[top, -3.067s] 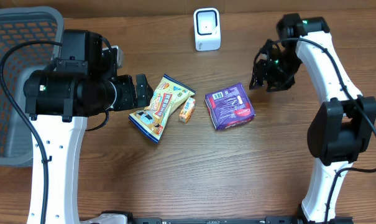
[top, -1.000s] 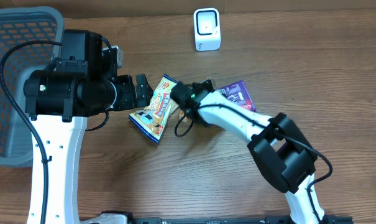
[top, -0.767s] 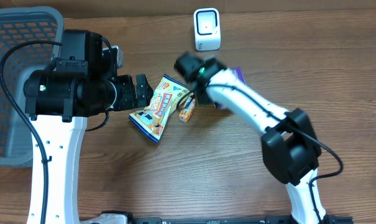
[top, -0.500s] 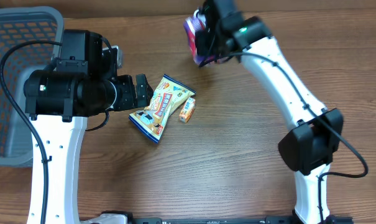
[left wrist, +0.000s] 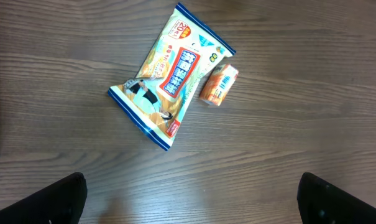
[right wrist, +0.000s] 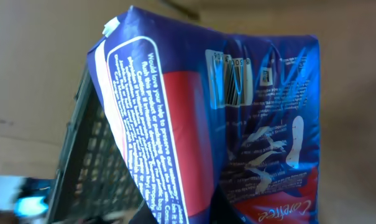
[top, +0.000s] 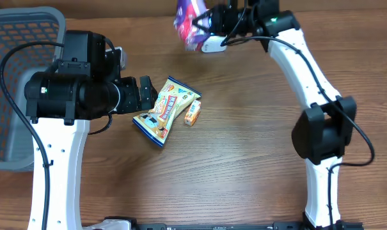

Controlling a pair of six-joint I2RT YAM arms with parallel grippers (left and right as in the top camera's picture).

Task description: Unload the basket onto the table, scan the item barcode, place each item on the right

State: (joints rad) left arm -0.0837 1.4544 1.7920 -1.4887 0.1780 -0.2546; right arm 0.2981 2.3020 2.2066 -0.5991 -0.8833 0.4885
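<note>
The item, a purple Carefree pack (top: 189, 22), hangs in the air at the back of the table, with my right gripper (top: 213, 22) shut on it. The gripper hides most of the white scanner (top: 213, 45). The right wrist view shows the pack (right wrist: 237, 124) tilted, its barcode (right wrist: 229, 79) on the upper face, and my right gripper (right wrist: 220, 214) pinching its lower edge. My left gripper (top: 145, 93) stays open beside the snack bag, holding nothing; its fingertips (left wrist: 68, 198) show at the bottom corners of the left wrist view.
A yellow snack bag (top: 163, 110) (left wrist: 168, 84) and a small orange packet (top: 192, 113) (left wrist: 218, 85) lie on the wooden table near the left gripper. A grey mesh basket (top: 14, 38) stands at the far left edge.
My right gripper has taken the purple pack from the table beside the snacks and carried it up and back to the scanner. The left arm has not moved.
</note>
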